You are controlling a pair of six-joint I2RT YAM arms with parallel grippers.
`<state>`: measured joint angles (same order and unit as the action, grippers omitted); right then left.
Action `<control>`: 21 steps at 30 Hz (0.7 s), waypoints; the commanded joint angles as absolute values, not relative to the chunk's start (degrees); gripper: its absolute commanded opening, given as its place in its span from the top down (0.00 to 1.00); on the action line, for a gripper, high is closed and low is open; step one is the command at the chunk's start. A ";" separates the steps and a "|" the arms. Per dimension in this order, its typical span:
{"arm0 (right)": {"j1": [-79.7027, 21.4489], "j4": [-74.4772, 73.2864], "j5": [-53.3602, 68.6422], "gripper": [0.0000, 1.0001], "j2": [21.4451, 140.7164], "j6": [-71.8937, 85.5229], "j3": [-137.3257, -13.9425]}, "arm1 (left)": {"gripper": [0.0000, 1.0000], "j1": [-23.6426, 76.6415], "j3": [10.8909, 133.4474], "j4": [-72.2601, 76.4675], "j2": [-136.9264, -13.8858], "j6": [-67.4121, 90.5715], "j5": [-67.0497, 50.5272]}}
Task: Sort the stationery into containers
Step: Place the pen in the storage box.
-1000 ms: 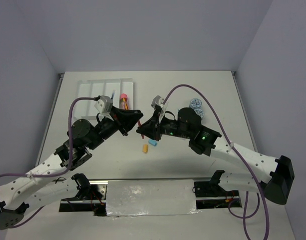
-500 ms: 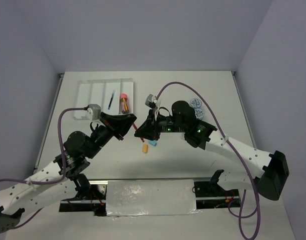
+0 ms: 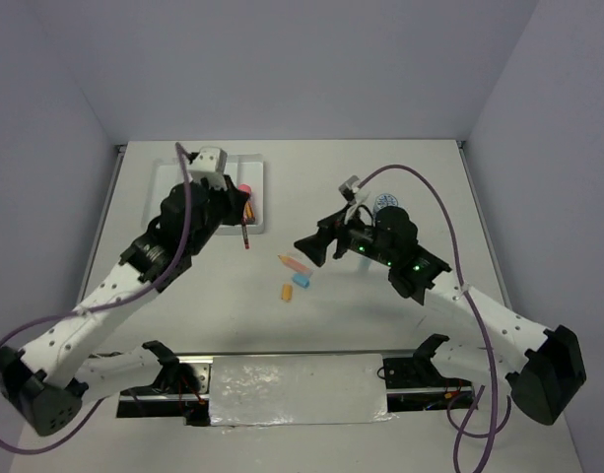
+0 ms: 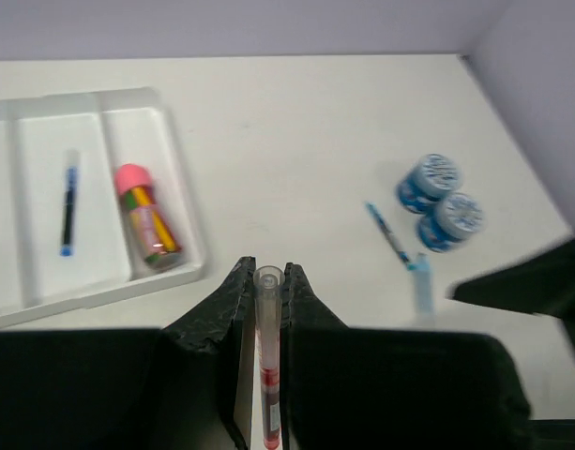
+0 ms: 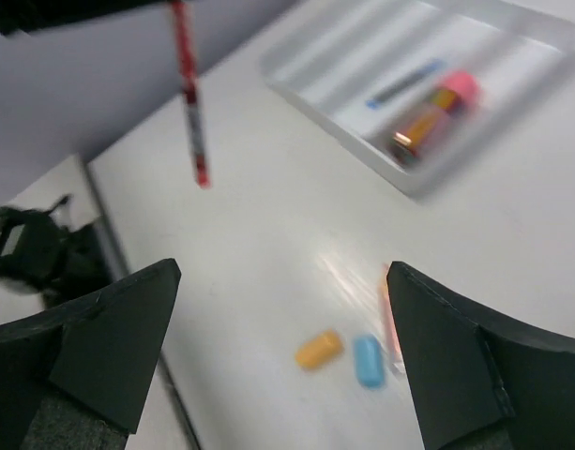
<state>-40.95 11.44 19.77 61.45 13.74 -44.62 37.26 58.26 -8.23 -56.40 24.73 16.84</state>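
**Red pen clamped beside the tray, right tool spread wide**

The left tool (image 4: 266, 281) is shut narrow on a red pen (image 4: 268, 375), which stands between the two dark fingers at the bottom centre of the left wrist view. From above, the pen hangs tip down just off the lower right corner of the white tray (image 3: 165, 183), in the upper left of the frame. Its tip does not touch the counter (image 3: 430, 168).

Two things lie in the tray. A blue pen (image 4: 68, 202) lies lengthwise in one compartment. A pink-capped orange piece (image 4: 146, 216) lies in the compartment to its right, the one nearest the tray's right wall.

The right tool (image 5: 282, 272) is wide, its fingers at the lower left and lower right of its own view with nothing held between them. Below it, near the middle of the top view, an orange eraser (image 3: 287, 293) and a light-blue eraser (image 3: 302, 281) lie just beside each other. A thin pinkish stick (image 3: 294, 263) lies close above them.

At the right of the left wrist view, two round blue-lidded tubs (image 4: 430, 180) stand touching. A second blue pen (image 4: 390, 234) lies just to their left, and a pale blue tube (image 4: 423, 286), blurred, lies at its lower end.
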 commanded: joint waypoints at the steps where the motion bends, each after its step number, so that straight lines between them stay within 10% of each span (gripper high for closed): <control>1: -35.96 4.07 10.21 0.00 53.81 16.86 -41.14 | 1.00 32.00 65.20 -9.84 -66.15 17.15 19.41; 12: -34.98 -6.50 12.83 0.00 38.69 18.28 -34.90 | 1.00 14.16 100.77 -19.66 -109.12 4.39 6.51; 21: -35.07 -9.22 14.50 0.00 35.07 17.41 -34.63 | 0.90 10.72 102.57 -16.70 -119.79 6.94 5.36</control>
